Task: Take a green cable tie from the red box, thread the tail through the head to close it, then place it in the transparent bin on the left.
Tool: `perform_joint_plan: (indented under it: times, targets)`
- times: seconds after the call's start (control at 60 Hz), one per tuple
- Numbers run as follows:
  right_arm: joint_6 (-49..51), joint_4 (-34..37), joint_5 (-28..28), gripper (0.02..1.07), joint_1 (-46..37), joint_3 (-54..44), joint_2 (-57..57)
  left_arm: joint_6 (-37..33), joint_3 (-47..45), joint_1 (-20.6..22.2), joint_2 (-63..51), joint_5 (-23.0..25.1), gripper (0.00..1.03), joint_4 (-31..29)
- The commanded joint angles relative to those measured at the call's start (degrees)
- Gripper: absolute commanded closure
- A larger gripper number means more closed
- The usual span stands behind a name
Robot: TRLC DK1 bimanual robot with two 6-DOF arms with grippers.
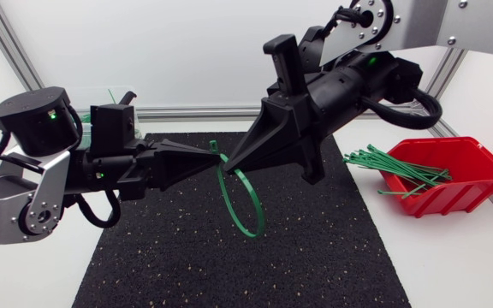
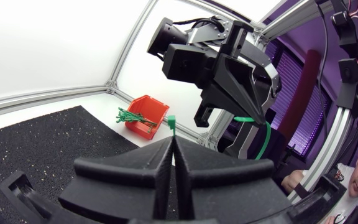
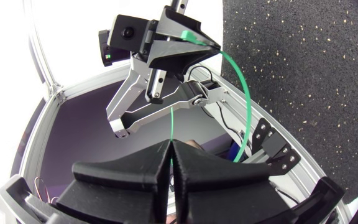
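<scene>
A green cable tie hangs as a loop above the black mat. My left gripper and right gripper meet tip to tip at the top of the loop. In the left wrist view the left gripper is shut on the tie's end, which pokes up past the fingertips. In the right wrist view the right gripper is shut on a thin strand of the tie, and the loop curves round to my left gripper just ahead. The red box sits at the right with several green ties spilling over its edge.
A black speckled mat covers the middle of the table under both grippers. The transparent bin stands at the back left, mostly hidden behind my left arm. A metal frame rail runs along the table's far edge.
</scene>
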State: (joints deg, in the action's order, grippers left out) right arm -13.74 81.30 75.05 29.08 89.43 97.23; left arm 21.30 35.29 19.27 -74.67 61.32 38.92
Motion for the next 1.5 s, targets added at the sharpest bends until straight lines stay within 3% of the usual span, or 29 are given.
perform_joint_plan:
  times: [0.0,0.5,1.483]
  targets:
    - [-1.20,1.14,0.80,1.02,-0.08,1.89,2.17,1.82,0.31,-0.28,-1.53,-0.15,1.00,1.51]
    - [-1.03,-1.76,7.31,1.02,-0.16,3.65,8.24,3.49,0.31,-1.78,-1.88,-3.05,1.00,6.08]
    - [-0.85,-3.25,7.75,1.02,-2.19,4.79,8.68,2.52,-3.74,1.91,4.27,-4.63,1.00,7.58]
